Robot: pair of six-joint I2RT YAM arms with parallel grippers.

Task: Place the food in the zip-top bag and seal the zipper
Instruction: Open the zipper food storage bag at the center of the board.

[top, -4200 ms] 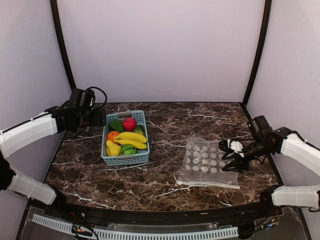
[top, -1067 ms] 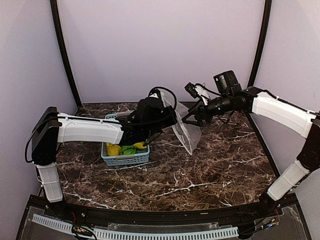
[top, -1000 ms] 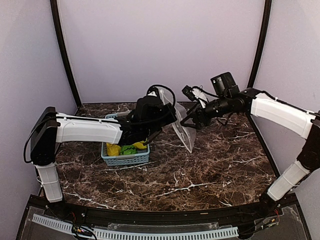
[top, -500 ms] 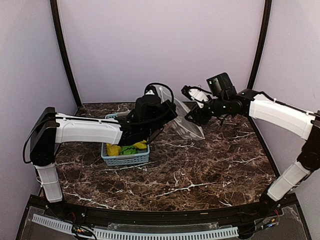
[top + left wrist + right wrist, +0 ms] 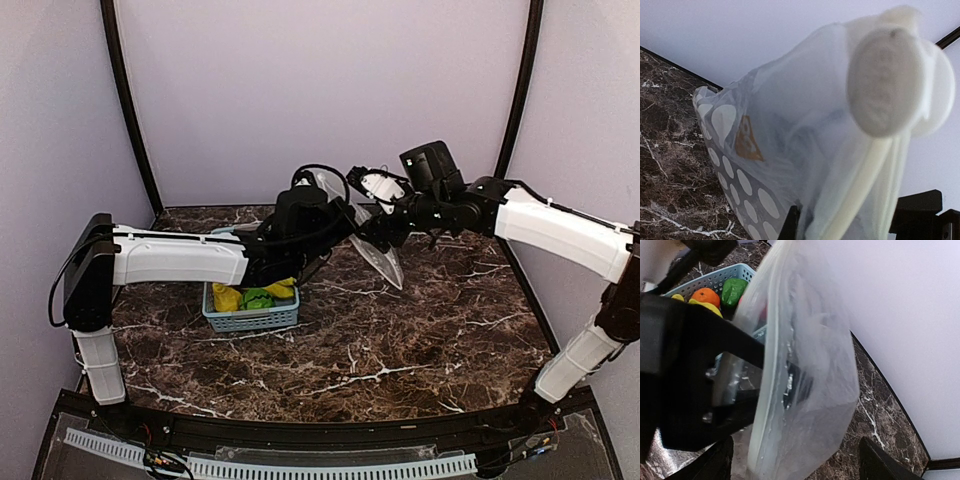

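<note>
- Top external view: the zip-top bag [image 5: 386, 262] was seen held aloft above the tabletop [image 5: 420, 340], between the left end effector [image 5: 343, 214] and the right end effector [image 5: 372, 230], just to the right of the light-blue basket [image 5: 250, 322].
- The toy fruits and vegetables [image 5: 258, 298] were seen lying in the basket; none could be made out inside the bag.
- In each wrist view the bag's rim was seen passing between the fingers, but whether either end effector was clamped on it could not be told; at least one was judged to be bearing it.
- The bag was judged light, limp and slippery, and its film likely to sag and fold shut if taken mid-panel.
- Hold was judged best taken at the stiffer zipper [image 5: 860, 182], one lip per end effector, so that the mouth could be spread.
</note>
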